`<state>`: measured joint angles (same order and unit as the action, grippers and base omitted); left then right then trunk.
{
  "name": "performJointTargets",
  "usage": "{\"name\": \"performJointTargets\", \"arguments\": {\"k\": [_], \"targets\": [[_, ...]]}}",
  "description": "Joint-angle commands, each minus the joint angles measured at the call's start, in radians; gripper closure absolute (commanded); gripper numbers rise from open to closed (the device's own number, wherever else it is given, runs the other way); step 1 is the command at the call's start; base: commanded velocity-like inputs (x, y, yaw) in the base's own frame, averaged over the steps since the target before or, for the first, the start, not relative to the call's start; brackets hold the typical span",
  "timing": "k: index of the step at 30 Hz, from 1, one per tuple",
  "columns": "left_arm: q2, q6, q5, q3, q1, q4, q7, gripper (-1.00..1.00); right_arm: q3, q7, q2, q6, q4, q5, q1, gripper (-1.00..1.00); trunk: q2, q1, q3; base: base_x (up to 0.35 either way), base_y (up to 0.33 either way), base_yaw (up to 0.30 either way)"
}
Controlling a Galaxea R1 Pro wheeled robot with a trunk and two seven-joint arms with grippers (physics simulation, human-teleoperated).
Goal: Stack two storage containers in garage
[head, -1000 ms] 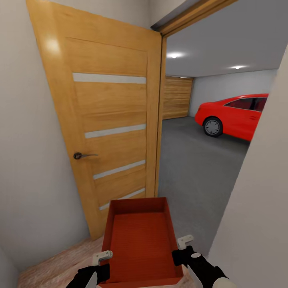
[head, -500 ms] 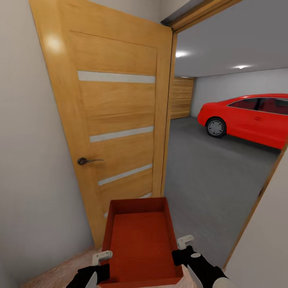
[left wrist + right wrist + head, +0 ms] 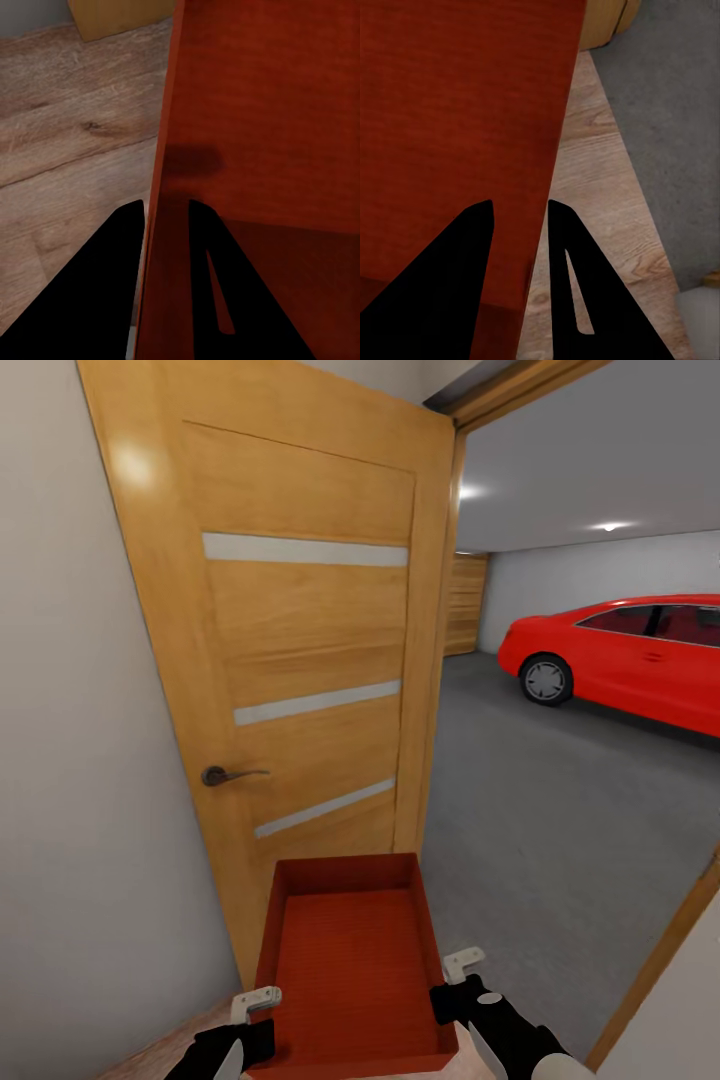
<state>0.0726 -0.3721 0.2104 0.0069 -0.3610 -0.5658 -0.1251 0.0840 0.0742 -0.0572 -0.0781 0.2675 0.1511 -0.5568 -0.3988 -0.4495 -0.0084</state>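
One red-orange storage container (image 3: pixel 352 960) hangs low in the head view, carried level between both arms in front of an open doorway. My left gripper (image 3: pixel 262 1030) is shut on its left wall; the wall (image 3: pixel 161 225) runs between the two black fingers. My right gripper (image 3: pixel 446 1000) is shut on its right wall, which the right wrist view shows pinched between the black fingers (image 3: pixel 529 247). The container is empty inside. Through the doorway lies the garage, with its dark grey concrete floor (image 3: pixel 560 800). Light wood-plank flooring (image 3: pixel 67 142) lies under the container.
An open wooden door (image 3: pixel 300 660) with a dark lever handle (image 3: pixel 222 774) stands close on the left. A red car (image 3: pixel 640 655) is parked at the garage's right. A wooden door frame (image 3: pixel 660 960) edges the doorway at the lower right. Beige wall (image 3: pixel 80 840) flanks the left.
The whole picture has shifted: the camera has moved forward toward the doorway, so more garage floor and car show. The container and both grippers hold the same place in the view.
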Motion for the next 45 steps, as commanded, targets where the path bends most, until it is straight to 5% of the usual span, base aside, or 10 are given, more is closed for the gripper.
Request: {"name": "performJointTargets", "arguments": {"k": [1,45], "targets": [[0.001,0.007,-0.023,0.000,0.000,-0.003,-0.011,1.00,-0.007,0.021,-0.036,-0.006,-0.001,0.002,0.000,1.00,-0.001,0.000,-0.001,0.018,0.011,-0.048],[0.001,0.007,-0.023,-0.001,0.000,-0.003,-0.011,1.00,-0.008,0.021,-0.035,-0.006,-0.001,0.002,0.000,1.00,-0.001,0.000,-0.001,0.001,0.000,-0.182]]}}
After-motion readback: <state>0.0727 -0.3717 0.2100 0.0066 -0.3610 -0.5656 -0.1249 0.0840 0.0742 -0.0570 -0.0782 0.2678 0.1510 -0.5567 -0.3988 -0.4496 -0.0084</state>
